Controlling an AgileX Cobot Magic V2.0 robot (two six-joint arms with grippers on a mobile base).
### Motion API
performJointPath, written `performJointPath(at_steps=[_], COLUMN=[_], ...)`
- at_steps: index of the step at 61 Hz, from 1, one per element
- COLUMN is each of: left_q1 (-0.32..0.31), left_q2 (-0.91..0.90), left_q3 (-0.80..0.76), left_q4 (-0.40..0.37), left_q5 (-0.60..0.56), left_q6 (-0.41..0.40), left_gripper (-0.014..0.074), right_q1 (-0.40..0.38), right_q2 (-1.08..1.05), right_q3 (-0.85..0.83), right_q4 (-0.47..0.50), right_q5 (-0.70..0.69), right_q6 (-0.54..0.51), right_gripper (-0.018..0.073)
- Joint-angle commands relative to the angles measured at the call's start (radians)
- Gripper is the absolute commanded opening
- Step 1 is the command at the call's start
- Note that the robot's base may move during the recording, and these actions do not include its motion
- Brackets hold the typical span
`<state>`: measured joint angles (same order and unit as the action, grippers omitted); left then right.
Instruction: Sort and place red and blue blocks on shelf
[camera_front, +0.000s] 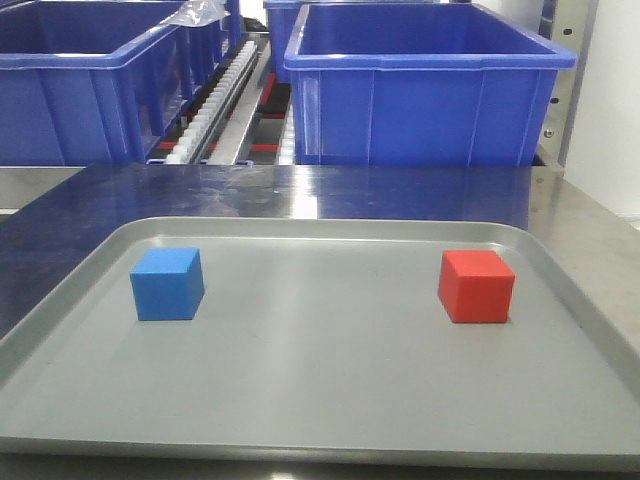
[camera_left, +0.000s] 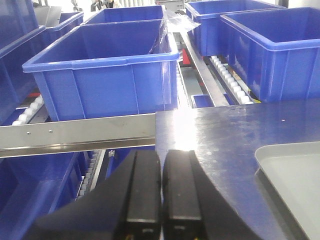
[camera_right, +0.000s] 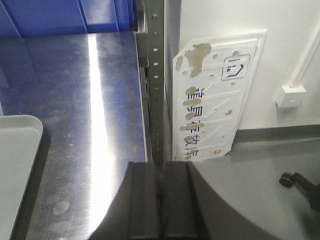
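Right, starting at the far left: the left gripper (camera_left: 161, 161) is seen at 6 o'clock of its wrist view, its two black fingers (camera_left: 144, 190) pressed together with only a thin seam between them and nothing held. At 9 o'clock the shelf (camera_left: 75, 134) is shown by its brushed steel front rail with two small screws, and a large blue bin (camera_left: 105, 80) is carried on the tier behind it, at 11 o'clock. White rollers (camera_left: 230, 80) are lined up at 2 o'clock, the steel tabletop (camera_left: 225, 135) is spread out at 3 o'clock, and a corner of the grey tray (camera_left: 295, 175) is caught at 4 o'clock. Over in the front view, the tray is laid flat on that tabletop, and the blue block (camera_front: 167, 283) is found on its floor at 9 o'clock, upright and clear of the rim. Across at 3 o'clock the red block (camera_front: 477, 286) is set in the same row, well apart from the blue one. Both are being kept on the tray, with the shelf's bins ranged behind at 12 o'clock. Finally, on the far right, the right gripper (camera_right: 160, 170) is seen at 6 o'clock of its own view, fingers brought together on nothing, poised over the tabletop's right edge. A perforated steel upright (camera_right: 154, 60) is seen at 12 o'clock and a worn white sign (camera_right: 215, 100) at 2 o'clock.
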<state>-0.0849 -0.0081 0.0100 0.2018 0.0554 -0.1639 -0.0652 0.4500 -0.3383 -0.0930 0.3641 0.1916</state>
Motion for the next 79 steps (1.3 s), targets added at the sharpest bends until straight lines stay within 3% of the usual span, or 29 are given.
performJointPath(at_steps=[1, 10, 20, 39, 60, 79], left_q1=[-0.004, -0.004, -0.004, -0.004, -0.004, -0.004], left_q2=[-0.019, -0.019, -0.017, -0.017, -0.017, -0.017], left_q3=[0.042, 0.042, 0.042, 0.042, 0.042, 0.042], left_q4=[-0.002, -0.002, -0.002, -0.002, -0.002, -0.002], left_q5=[-0.082, -0.082, -0.082, -0.082, -0.082, -0.082], left_q6=[-0.005, -0.005, -0.005, -0.005, -0.005, -0.005], left_gripper=[0.0123, 0.0123, 0.0123, 0.0123, 0.0123, 0.0123], right_q1=[-0.004, -0.004, -0.004, 0.0, 0.133, 0.271], right_q2=[0.033, 0.068, 0.108, 0.268, 0.478, 0.661], right_q3=[-0.042, -0.042, -0.048, -0.21, -0.401, -0.453], right_q4=[-0.015, 0.001, 0.093, 0.1, 0.1, 0.1], right_q5=[-0.099, -0.103, -0.09, 0.032, 0.167, 0.126], right_q6=[-0.009, -0.009, -0.009, -0.009, -0.009, -0.009], right_gripper=[0.0049, 0.0049, 0.0049, 0.0049, 0.0049, 0.005])
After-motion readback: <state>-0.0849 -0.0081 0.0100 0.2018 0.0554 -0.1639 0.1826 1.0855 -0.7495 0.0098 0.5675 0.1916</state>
